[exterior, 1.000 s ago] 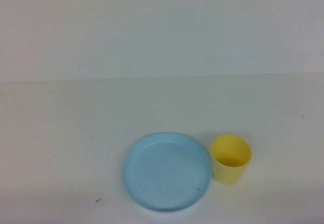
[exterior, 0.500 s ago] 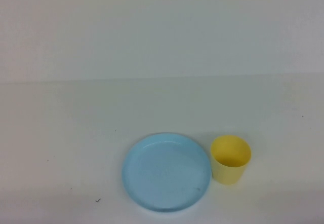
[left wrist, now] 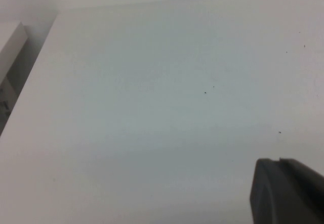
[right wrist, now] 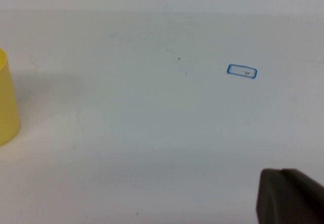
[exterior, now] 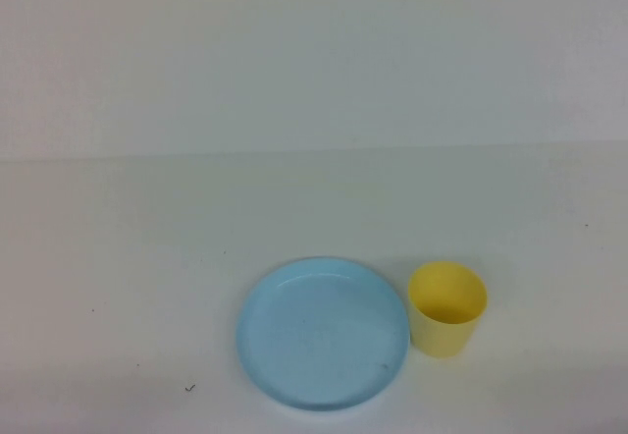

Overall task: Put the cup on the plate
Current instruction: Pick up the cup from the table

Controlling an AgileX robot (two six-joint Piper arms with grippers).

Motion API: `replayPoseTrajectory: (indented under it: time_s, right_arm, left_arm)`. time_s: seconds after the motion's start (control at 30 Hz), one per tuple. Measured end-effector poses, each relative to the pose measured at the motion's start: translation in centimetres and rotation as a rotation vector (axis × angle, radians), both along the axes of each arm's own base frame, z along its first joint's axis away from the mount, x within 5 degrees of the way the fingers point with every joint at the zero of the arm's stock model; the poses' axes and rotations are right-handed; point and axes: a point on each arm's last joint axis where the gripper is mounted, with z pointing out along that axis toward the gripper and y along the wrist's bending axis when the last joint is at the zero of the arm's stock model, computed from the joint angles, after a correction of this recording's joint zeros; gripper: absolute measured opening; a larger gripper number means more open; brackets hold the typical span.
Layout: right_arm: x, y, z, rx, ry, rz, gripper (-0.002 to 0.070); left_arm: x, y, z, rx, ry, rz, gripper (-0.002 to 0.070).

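A small yellow cup point(exterior: 447, 308) stands upright on the white table, just right of a round pale-blue plate point(exterior: 323, 333), close to its rim. The plate carries nothing. Neither arm shows in the high view. My left gripper point(left wrist: 279, 162) appears only in its wrist view, shut, over bare table with nothing in it. My right gripper point(right wrist: 281, 172) is likewise shut and holds nothing; its wrist view catches the cup point(right wrist: 7, 102) at the picture's edge, well apart from the fingers.
A small blue-outlined rectangle point(right wrist: 242, 71) is marked on the table in the right wrist view. The table's left edge point(left wrist: 35, 82) and a white block beyond it point(left wrist: 10, 41) show in the left wrist view. The table's far edge point(exterior: 314, 151) meets a pale wall.
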Motion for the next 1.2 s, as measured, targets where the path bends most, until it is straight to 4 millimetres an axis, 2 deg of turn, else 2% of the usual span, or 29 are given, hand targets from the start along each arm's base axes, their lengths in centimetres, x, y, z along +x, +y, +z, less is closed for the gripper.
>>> replayPoseTrajectory:
  time_s: [0.13, 0.3, 0.37, 0.43, 0.53, 0.67, 0.73, 0.8, 0.93, 1.03, 1.1, 1.2]
  right_arm:
    - [0.1, 0.0, 0.3, 0.031, -0.035, -0.009, 0.0001]
    - [0.5, 0.3, 2.4, 0.509, -0.252, -0.075, 0.0001]
    - [0.4, 0.2, 4.0, 0.642, -0.334, -0.089, 0.0001]
    - [-0.1, 0.1, 6.6, 0.705, -0.426, -0.078, 0.0001]
    - [-1.7, 0.2, 11.9, 0.688, -0.592, -0.022, 0.0]
    - [-5.7, 1.1, 19.1, 0.479, -0.774, 0.103, 0.0]
    - [-7.7, 1.9, 22.3, 0.326, -0.803, 0.181, 0.0]
    - [-8.3, 2.9, 24.9, 0.158, -0.748, 0.275, 0.0]
    - [-5.9, 4.5, 28.0, -0.043, -0.504, 0.476, 0.0]
    - [-2.7, 5.0, 29.5, -0.087, -0.252, 0.605, 0.0]
    - [0.5, 4.5, 30.0, -0.062, -0.08, 0.586, 0.0]
    - [5.3, 3.2, 29.9, -0.04, 0.137, 0.47, 0.0]
  left_arm:
    - [0.0, 0.0, 0.0, 0.0, 0.0, 0.0, 0.0]
    - [0.0, 0.0, 0.0, 0.0, 0.0, 0.0, 0.0]
    - [0.0, 0.0, 0.0, 0.0, 0.0, 0.0, 0.0]
    - [0.0, 0.0, 0.0, 0.0, 0.0, 0.0, 0.0]
    - [0.0, 0.0, 0.0, 0.0, 0.0, 0.0, 0.0]
    - [0.0, 0.0, 0.0, 0.0, 0.0, 0.0, 0.0]
    - [0.0, 0.0, 0.0, 0.0, 0.0, 0.0, 0.0]
    - [0.0, 0.0, 0.0, 0.0, 0.0, 0.0, 0.0]
    - [0.0, 0.0, 0.0, 0.0, 0.0, 0.0, 0.0]
    - [0.0, 0.0, 0.0, 0.0, 0.0, 0.0, 0.0]
    - [0.0, 0.0, 0.0, 0.0, 0.0, 0.0, 0.0]
    - [0.0, 0.0, 0.0, 0.0, 0.0, 0.0, 0.0]
